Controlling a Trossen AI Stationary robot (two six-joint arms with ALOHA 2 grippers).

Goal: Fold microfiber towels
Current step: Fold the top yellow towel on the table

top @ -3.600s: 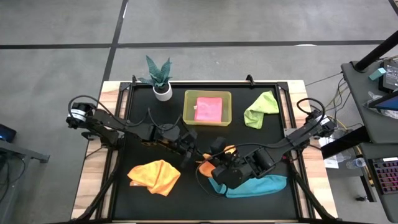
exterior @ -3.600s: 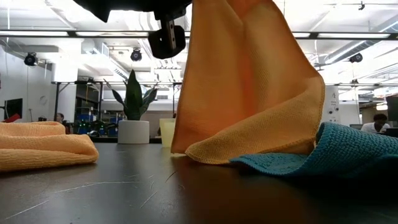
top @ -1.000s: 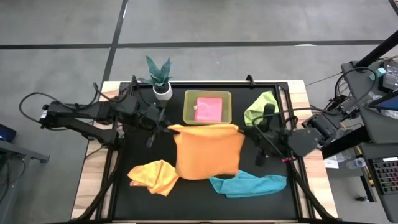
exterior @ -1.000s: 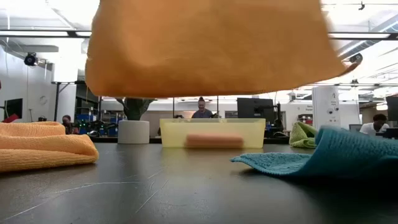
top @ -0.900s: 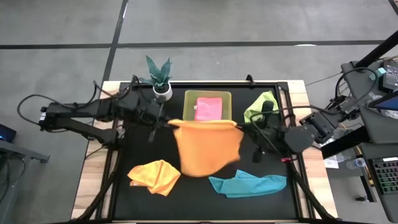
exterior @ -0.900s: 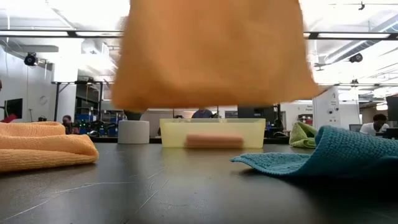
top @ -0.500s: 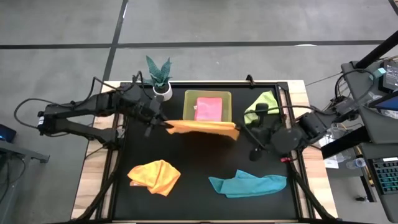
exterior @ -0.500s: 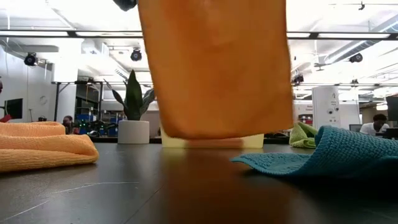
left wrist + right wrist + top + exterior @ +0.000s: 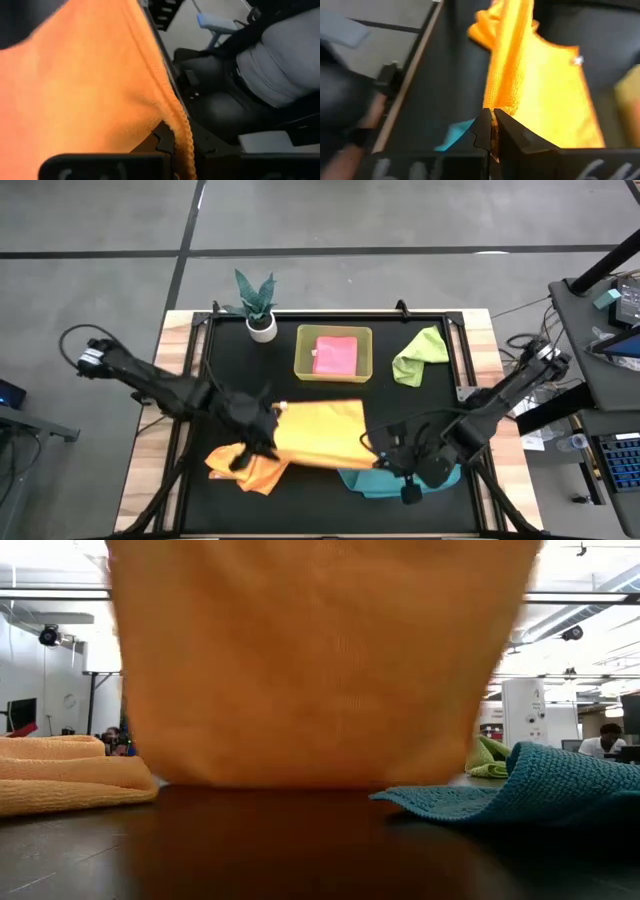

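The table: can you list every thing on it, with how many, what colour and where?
Held towel: one, orange-yellow, stretched between both pincers, table's middle.
Crumpled towel: one, orange-yellow, front left.
Teal towel: one, teal blue, front right, partly under the right arm.
Green towel: one, lime green, back right.
Bin: one, yellow-green, back middle.
Pink towel: one, folded in the bin.
Plant: one, green, white pot, back left.
Left pincer: dark, shut on the held towel.
Right pincer: dark, shut on it too.
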